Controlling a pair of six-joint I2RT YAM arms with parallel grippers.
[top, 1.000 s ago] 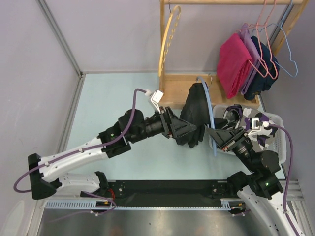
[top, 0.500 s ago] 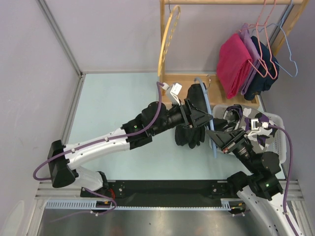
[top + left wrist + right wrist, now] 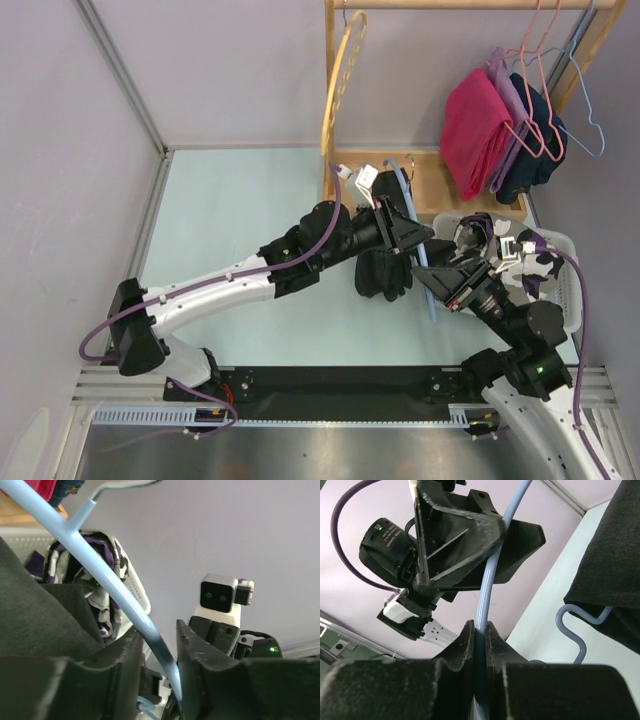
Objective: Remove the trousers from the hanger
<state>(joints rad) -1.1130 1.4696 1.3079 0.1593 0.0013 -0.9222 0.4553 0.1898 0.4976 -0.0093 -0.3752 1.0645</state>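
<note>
trousers (image 3: 385, 275) on hanger (image 3: 427, 295), basket (image 3: 572, 280) at right

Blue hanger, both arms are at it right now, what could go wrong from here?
1. The left tool has its fingers either side of the blue hanger wire, not on the trousers. Closing there would probably pinch wire and leave the cloth on.
2. The right tool is clamped on the same wire close by. Any pull in opposite directions could bend the hanger or knock the two tools together.
</note>
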